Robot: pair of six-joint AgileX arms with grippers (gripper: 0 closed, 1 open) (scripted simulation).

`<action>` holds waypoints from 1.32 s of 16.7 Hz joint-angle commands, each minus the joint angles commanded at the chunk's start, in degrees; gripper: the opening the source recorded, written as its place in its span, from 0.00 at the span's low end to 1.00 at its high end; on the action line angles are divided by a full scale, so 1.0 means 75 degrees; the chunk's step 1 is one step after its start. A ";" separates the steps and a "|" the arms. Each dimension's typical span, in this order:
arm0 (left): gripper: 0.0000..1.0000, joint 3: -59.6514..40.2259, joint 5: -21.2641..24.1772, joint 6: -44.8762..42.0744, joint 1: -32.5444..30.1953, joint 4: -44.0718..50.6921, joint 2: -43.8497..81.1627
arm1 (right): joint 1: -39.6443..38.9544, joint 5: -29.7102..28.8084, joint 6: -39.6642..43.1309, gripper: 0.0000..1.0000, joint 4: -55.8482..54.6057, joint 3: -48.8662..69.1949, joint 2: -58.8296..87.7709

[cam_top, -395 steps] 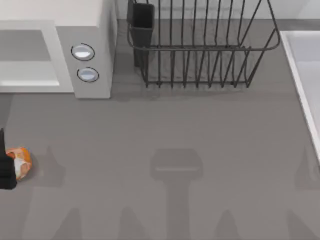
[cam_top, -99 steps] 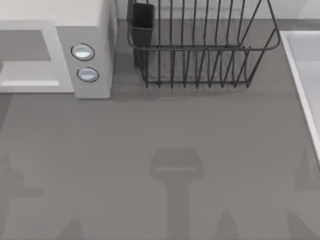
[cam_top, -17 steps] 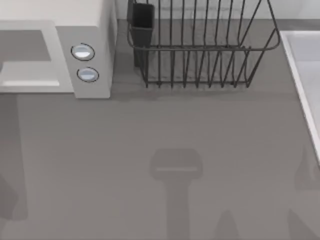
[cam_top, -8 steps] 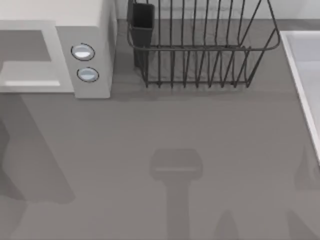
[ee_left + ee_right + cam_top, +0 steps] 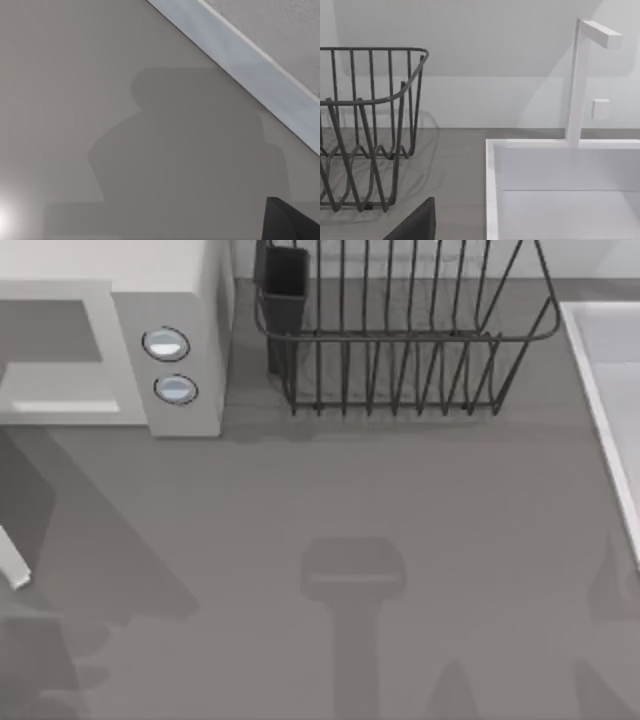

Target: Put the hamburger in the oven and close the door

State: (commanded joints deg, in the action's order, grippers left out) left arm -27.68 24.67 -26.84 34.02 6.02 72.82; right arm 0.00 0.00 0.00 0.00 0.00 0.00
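Left gripper [image 5: 292, 222], left wrist view: a dark corner of it juts in. I cannot tell whether it is open or closed. Close ahead of it is a flat grey panel with a white border, probably the door [image 5: 150, 125].
Top view, door: ajar, with its white corner [image 5: 12, 560] standing well out from the oven [image 5: 170, 300], whose cavity front is uncovered.
Top view, change: half a second ago that white corner was absent, and the shadow on the table [image 5: 400, 500] has spread since.
Hamburger: gone from the table's left edge, where it sat earlier. I judge it is inside the oven.
Right gripper [image 5: 415, 225], right wrist view: parked, grip state unreadable. The dish rack [image 5: 365, 125] and sink [image 5: 492, 190] are ahead of it.
Progress: loading is likely done, and the door is not yet shut.
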 joint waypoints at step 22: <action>0.00 0.1081 -0.2719 0.3109 -0.3977 -0.0219 -0.1642 | 0.0000 0.0000 0.0000 1.00 0.0000 0.0000 0.0000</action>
State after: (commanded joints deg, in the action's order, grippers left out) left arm -19.57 4.27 -3.52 4.20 4.38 60.51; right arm 0.00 0.00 0.00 0.00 0.00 0.00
